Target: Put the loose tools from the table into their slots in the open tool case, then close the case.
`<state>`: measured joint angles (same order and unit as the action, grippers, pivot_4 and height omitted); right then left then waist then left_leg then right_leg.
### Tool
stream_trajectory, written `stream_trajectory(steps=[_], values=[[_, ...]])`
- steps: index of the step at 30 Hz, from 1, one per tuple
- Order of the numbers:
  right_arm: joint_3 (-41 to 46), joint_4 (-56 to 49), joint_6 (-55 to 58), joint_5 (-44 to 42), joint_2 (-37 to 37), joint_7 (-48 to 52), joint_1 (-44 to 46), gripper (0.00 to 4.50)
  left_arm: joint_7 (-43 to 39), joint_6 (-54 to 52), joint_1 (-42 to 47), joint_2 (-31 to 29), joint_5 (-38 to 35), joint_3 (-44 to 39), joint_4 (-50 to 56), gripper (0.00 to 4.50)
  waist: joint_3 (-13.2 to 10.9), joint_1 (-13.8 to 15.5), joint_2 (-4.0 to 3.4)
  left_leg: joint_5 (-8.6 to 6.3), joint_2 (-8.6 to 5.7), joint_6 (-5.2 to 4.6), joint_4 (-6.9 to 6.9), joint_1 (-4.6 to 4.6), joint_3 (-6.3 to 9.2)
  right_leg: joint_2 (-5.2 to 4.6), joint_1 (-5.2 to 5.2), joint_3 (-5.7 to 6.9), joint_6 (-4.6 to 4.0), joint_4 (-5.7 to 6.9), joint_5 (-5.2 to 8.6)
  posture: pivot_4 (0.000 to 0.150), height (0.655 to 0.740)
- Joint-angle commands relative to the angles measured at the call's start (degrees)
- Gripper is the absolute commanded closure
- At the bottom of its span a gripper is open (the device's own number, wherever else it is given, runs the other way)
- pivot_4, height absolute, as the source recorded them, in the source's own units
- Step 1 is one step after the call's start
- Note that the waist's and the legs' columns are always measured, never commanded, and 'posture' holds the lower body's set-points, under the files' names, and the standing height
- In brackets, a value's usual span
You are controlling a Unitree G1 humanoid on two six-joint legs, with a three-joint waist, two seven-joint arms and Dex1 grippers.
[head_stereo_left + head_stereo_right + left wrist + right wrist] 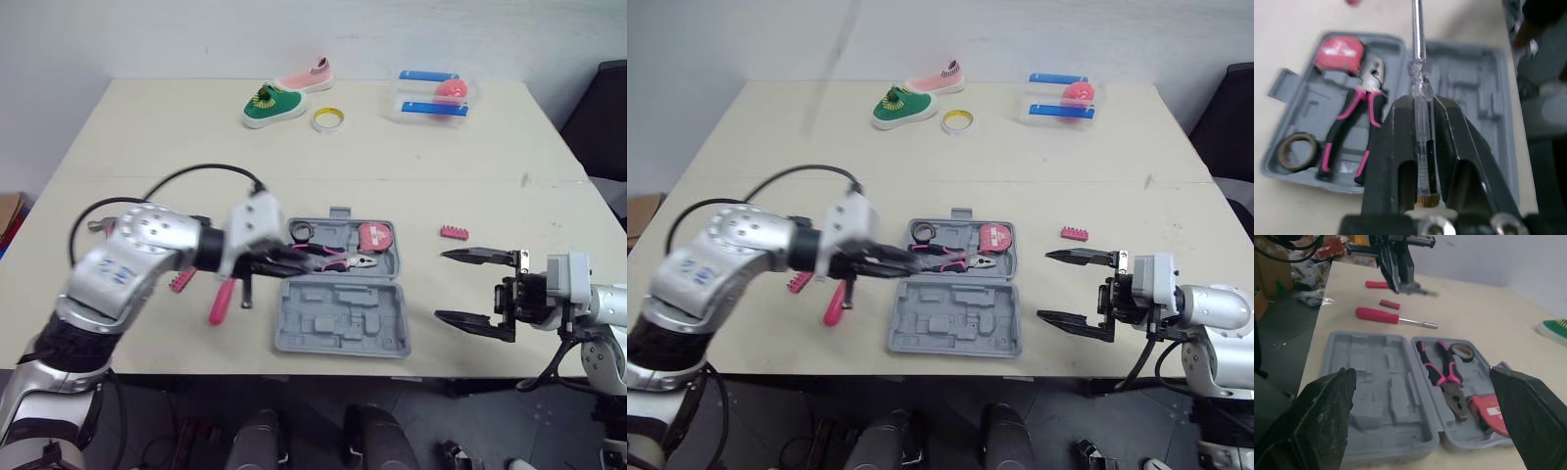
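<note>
The open grey tool case [341, 331] lies near the front edge of the worktop [147, 147], hinge running left to right. Its far half holds pink-handled pliers [338, 260], a black tape roll [1298, 151] at the pliers' 10 o'clock and a red tape measure [375, 236] at their 1 o'clock. The near half shows bare moulded slots.

The left pincer [289, 262] hangs at the far half's 9 o'clock edge, pressed onto the clear handle of a screwdriver [1419, 29]. The steel shaft points out past the fingertips, over the case.

The right pincer [441, 285] is spread wide at the case's 3 o'clock, apart from it and pinching nothing.

Loose on the worktop at the case's 9 o'clock is a pink-handled screwdriver [220, 302]. A small red ridged piece [181, 281] lies at that screwdriver's 10 o'clock. A pink bit strip [454, 232] lies at the case's 2 o'clock, beyond the right pincer.

Toward the far edge, at the case's 12 o'clock, are a green shoe [272, 103], a pink shoe [306, 76] just behind it, and a yellow tape roll [328, 119]. A clear box [431, 96] with blue and pink contents is at the case's 1 o'clock.
</note>
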<state>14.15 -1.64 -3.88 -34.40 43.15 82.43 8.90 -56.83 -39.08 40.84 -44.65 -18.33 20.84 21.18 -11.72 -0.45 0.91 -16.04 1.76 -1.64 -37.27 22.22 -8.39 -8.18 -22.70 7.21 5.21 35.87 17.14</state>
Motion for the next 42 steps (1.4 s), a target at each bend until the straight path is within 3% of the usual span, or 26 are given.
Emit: stream_trajectory(steps=[1,7,17,34,35,40,42], values=[[0.9,-2.3,1.0,-0.5,0.7,-1.2,-0.9,0.0,1.1,2.3,2.8,2.1,6.9,4.8,-2.6,4.47,0.0,0.4,0.01,0.0,0.03,0.0,-0.05,0.04,-0.01,0.03,-0.03,0.01,0.0,0.0,0.0,0.15,0.74],[0.6,-7.4,3.1,-0.3,0.5,-4.9,-3.1,0.0,-2.0,2.2,7.6,4.0,14.4,11.7,-6.6,4.47,0.0,0.6,0.01,0.0,0.06,-0.04,-0.2,0.12,0.06,0.02,-0.06,0.06,0.0,0.05,0.0,0.15,0.74],[-0.8,-12.4,6.5,0.4,0.4,-9.5,-2.7,0.0,-2.4,1.1,8.9,8.6,19.2,12.8,-10.6,4.47,0.0,0.7,0.01,-0.05,0.07,-0.16,-0.38,0.19,0.09,-0.01,-0.04,0.16,0.02,0.09,-0.01,0.15,0.74],[-0.5,-13.8,7.3,0.2,0.4,-10.7,-3.3,0.0,-4.3,3.7,8.3,9.8,25.7,14.2,-11.7,4.47,0.0,0.6,0.01,-0.1,0.05,-0.25,-0.48,0.25,0.11,-0.07,-0.02,0.19,0.04,0.09,-0.02,0.15,0.74],[-0.5,-13.7,7.2,0.2,0.4,-10.6,-3.4,0.0,-3.6,4.2,8.2,10.2,26.0,13.6,-12.0,3.56,0.0,0.6,0.01,-0.1,0.05,-0.26,-0.49,0.25,0.11,-0.07,-0.02,0.19,0.04,0.09,-0.02,0.15,0.74],[-0.4,-12.9,6.7,0.0,0.4,-9.8,-3.7,0.0,-5.6,4.5,8.4,10.0,24.0,10.8,-9.2,1.45,0.0,0.6,0.01,-0.12,0.05,-0.29,-0.56,0.3,0.14,-0.1,-0.01,0.19,0.06,0.09,-0.03,0.15,0.74],[-0.3,-12.6,6.5,-0.1,0.4,-9.4,-3.8,0.0,-6.7,2.8,8.0,9.4,22.9,9.8,-6.8,1.45,0.0,0.6,0.01,-0.12,0.05,-0.29,-0.57,0.32,0.15,-0.1,-0.01,0.19,0.06,0.09,-0.03,0.15,0.74]])
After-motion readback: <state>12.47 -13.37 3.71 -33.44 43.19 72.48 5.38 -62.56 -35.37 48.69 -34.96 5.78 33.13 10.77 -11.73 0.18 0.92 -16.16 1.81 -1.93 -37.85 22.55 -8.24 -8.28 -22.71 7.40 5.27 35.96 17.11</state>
